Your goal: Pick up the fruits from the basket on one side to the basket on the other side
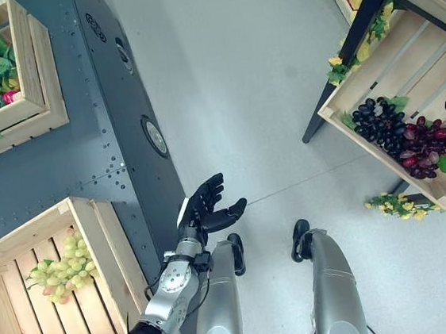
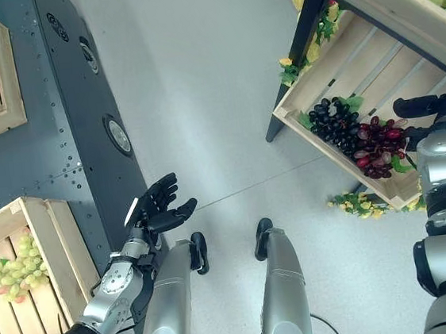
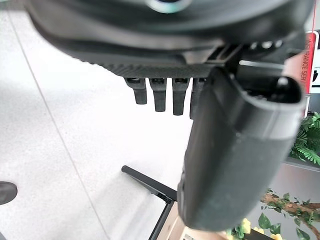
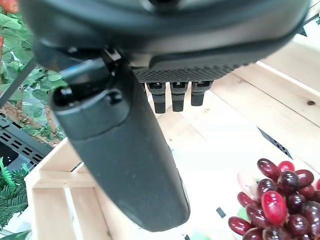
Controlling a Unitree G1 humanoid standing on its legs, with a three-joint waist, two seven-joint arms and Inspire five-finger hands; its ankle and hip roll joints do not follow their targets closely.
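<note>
While the left hand [image 1: 208,204] spreads empty, right hand [image 2: 428,104] open above red grapes [image 4: 272,202], in right eye view

A pale grey speckled floor [image 1: 279,89] runs through the middle of the scene, crossed by a thin seam line and lit evenly. On the left lies a dark grey riveted metal platform [image 1: 63,168], its long side face set with round fittings (three show along it). On the right a black slanted stand leg [image 2: 295,56] meets the floor, with green leaves and small yellow flowers [image 2: 354,201] trailing round the stand's foot, and green fern-like foliage [image 3: 306,145] shows at the far side of the room.
</note>
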